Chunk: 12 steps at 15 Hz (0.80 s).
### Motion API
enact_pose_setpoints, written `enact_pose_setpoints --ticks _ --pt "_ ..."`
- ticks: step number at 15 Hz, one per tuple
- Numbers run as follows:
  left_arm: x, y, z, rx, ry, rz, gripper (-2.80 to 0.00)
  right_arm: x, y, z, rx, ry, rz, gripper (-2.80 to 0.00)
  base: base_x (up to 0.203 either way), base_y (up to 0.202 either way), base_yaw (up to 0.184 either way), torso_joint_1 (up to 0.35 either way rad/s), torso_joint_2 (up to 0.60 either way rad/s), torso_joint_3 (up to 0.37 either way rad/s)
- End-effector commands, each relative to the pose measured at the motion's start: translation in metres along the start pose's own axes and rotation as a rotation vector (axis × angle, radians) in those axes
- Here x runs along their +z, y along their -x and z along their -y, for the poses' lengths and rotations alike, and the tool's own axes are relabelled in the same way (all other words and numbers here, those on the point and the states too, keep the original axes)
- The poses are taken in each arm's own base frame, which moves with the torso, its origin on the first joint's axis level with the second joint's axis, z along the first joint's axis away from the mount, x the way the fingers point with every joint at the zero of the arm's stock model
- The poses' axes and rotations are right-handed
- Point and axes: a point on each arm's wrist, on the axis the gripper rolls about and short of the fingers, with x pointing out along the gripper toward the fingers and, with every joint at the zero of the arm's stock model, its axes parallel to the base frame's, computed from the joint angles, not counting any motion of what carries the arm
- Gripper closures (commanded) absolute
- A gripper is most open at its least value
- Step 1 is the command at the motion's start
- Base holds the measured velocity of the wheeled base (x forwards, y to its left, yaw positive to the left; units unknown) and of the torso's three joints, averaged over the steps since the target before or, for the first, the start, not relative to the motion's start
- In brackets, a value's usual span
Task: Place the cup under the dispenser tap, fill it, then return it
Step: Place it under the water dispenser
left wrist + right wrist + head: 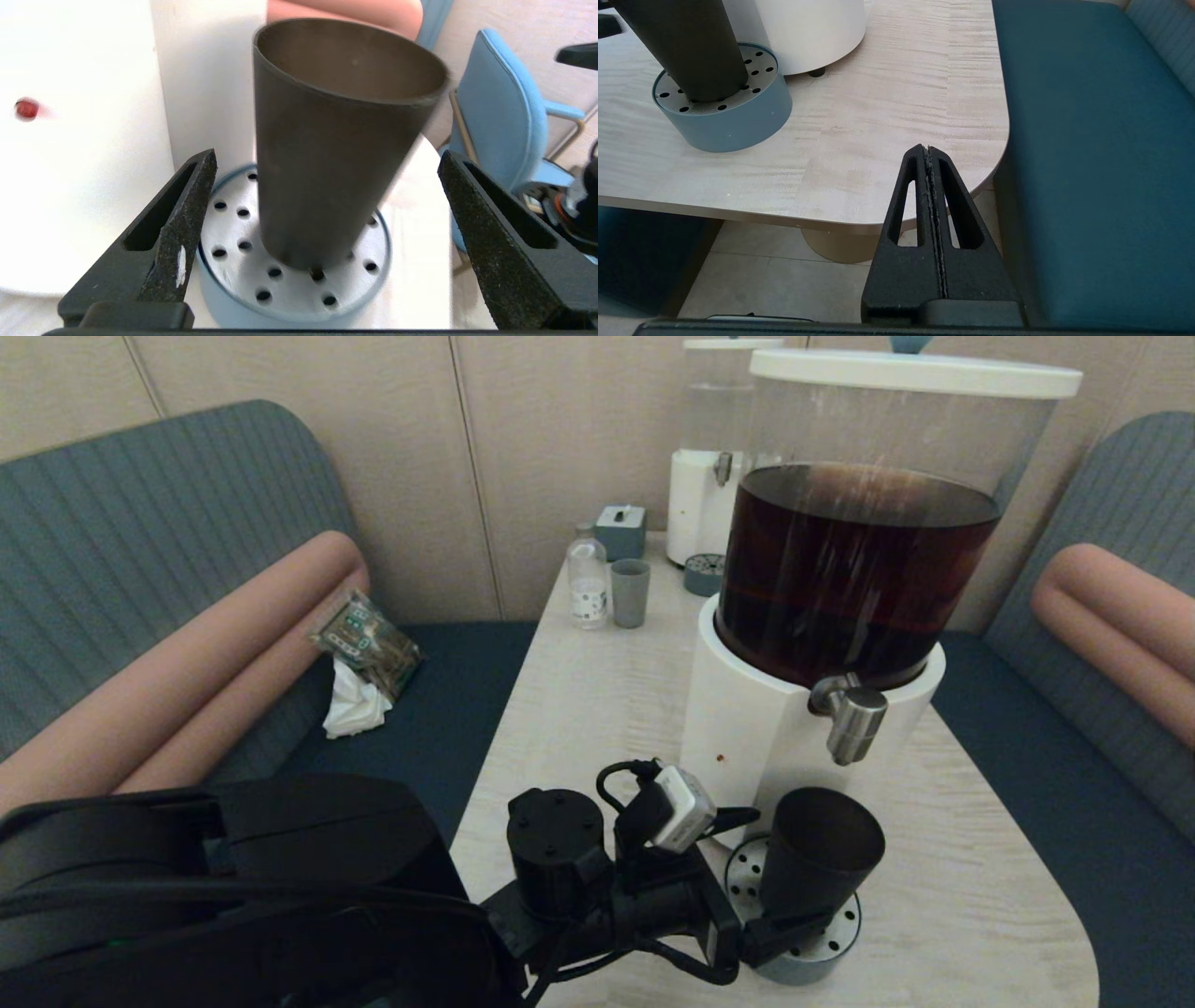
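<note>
Standing cup (336,154) on drip tray (233,219) below dispenser tap (854,714) for filling; left gripper (327,242) jaws spread, released; right gripper (934,233) jaws clenched, parked off table (887,116).

Tap (854,717) overhangs cup (822,854) (sides clear)

matt black cup (327,154), brushed steel tap (854,719)

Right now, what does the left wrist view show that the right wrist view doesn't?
Only the left wrist view shows the cup's empty inside and the left end effector open, fingers apart on both sides of it. Only the right wrist view shows the right end effector shut, parked off the table edge beside the blue bench. Both show the cup standing on the perforated drip tray by the dispenser's white base.
</note>
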Motion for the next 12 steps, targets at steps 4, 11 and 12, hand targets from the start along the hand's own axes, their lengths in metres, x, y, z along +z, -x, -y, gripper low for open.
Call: enact_pose_setpoints --ticks 4,11,12 --pt "0.014 0.024 0.009 0.009 0.002 -0.010 -2.80 0.000 0.000 0.000 0.001 0.000 -0.002 0.00 0.000 0.000 0.000 0.000 0.00 0.000" --pt "0.051 0.077 -0.003 0.145 -0.031 0.034 -2.80 0.000 0.000 0.000 0.001 0.000 -0.001 0.00 0.000 0.000 0.000 0.000 0.00 0.000" --pt "0.061 0.093 -0.006 0.185 -0.041 0.052 -2.80 0.000 0.000 0.000 0.001 0.000 -0.002 0.00 0.000 0.000 0.000 0.000 0.00 0.000"
